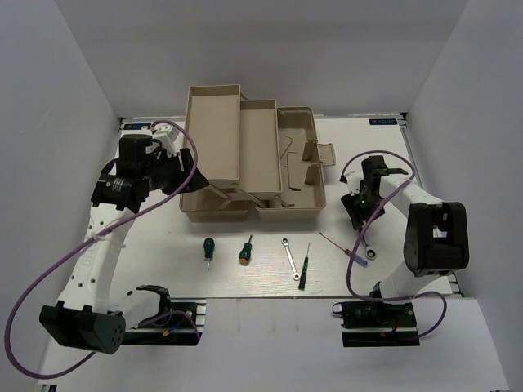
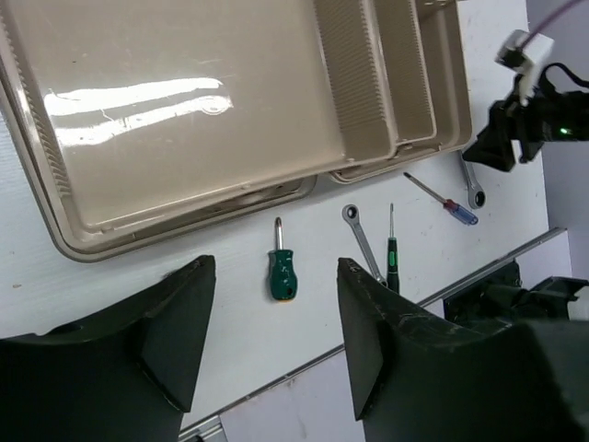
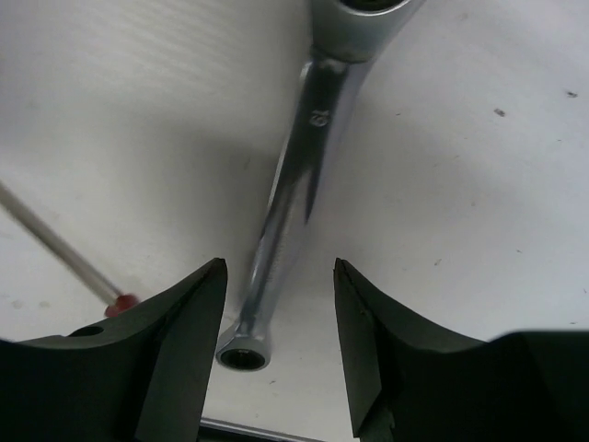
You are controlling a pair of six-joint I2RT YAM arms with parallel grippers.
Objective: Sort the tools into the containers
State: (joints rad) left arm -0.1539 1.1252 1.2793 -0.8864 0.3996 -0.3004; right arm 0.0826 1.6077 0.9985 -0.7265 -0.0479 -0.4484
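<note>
Top: silver wrench lies lower right on bench, right claw close at its upper left. Left wrist: left claw open, empty, beige tray upper left. Right wrist: right claw open astride wrench shank. Likely stiff, slick, light steel, so pinch mid-shank.

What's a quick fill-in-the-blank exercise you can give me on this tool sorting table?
1. The right end effector sits over a silver wrench with its jaws ____.
2. The two stubby screwdrivers have ____ handles.
3. The thin red screwdriver beside that wrench has a ____ handle.
Missing words: open, green, blue.
</note>
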